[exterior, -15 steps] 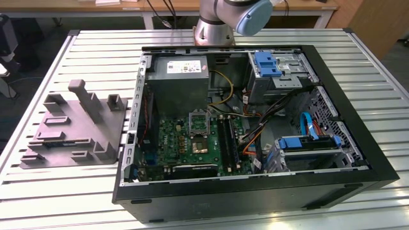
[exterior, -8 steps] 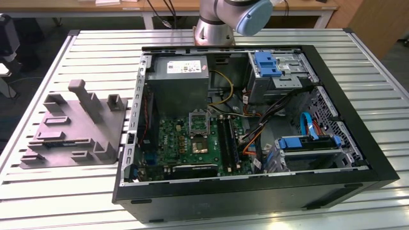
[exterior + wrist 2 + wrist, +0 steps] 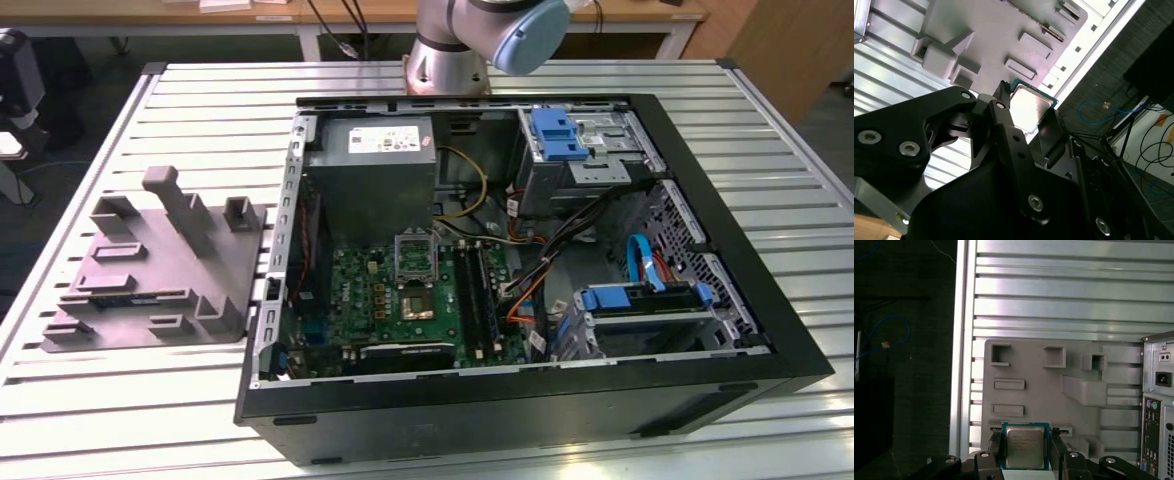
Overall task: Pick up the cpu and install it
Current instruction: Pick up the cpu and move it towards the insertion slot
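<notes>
The cpu is a small flat square chip with a pale metal top and a green rim. It sits between my gripper's two black fingers, which are shut on its opposite edges. In the second wrist view the cpu hangs in the gripper above the grey-purple fixture. The fixture lies below on the slatted metal table. In the exterior view the fixture stands at the left, and the dark socket sits on the green board inside the open computer case.
The arm's base stands behind the case. Inside the case are a grey power supply, drive cages with blue clips and loose cables. The case's rear panel is beside the fixture. The table edge drops to dark floor.
</notes>
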Robot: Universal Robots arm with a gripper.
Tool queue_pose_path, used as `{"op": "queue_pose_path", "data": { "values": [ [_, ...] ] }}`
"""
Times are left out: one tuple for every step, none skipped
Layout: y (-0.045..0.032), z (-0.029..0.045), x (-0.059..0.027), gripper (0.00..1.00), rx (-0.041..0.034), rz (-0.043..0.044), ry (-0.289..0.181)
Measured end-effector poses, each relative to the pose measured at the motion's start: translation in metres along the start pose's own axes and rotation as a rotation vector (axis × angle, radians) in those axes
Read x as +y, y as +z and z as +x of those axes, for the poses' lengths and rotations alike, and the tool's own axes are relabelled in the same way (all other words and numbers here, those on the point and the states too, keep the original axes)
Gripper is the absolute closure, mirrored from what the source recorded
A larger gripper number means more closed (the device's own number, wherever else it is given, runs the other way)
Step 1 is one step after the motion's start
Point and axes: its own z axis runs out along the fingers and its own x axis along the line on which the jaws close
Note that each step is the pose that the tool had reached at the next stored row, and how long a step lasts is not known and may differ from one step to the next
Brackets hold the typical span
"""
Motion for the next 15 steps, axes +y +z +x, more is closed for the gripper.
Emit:
{"op": "queue_pose_path", "data": {
  "values": [
    [0.0,-0.0003,0.0,0.53,0.0,0.0,0.0],
    [-0.0001,-0.0006,0.0,0.53,0.0001,0.0,0.0],
    [-0.0001,-0.001,0.0,0.53,0.0001,0.0,0.0],
    [0.0,-0.0013,0.0,0.53,0.0,0.0,0.0],
    [-0.0001,-0.0016,0.0,0.53,0.0001,0.0,0.0],
    [-0.0001,-0.0018,0.0,0.53,0.0001,0.0,0.0],
    [-0.0001,-0.0021,0.0,0.53,0.0001,0.0,0.0],
    [-0.0001,-0.0023,0.0,0.53,0.0001,0.0,0.0],
    [0.0,-0.0024,-0.0001,0.53,0.0,0.0001,0.0],
    [-0.0001,-0.0088,-0.0002,0.53,0.0001,0.0,0.0],
    [-0.0001,-0.0147,-0.0003,0.53,0.0,0.0,0.0],
    [-0.0001,-0.0148,-0.0003,0.53,0.0001,0.0,0.0],
    [-0.0001,-0.0149,-0.0003,0.53,0.0001,0.0,0.0],
    [-0.0001,-0.0151,-0.0003,0.53,0.0001,0.0001,0.0],
    [-0.0001,-0.0153,-0.0003,0.53,0.0001,0.0,0.0]
  ]
}}
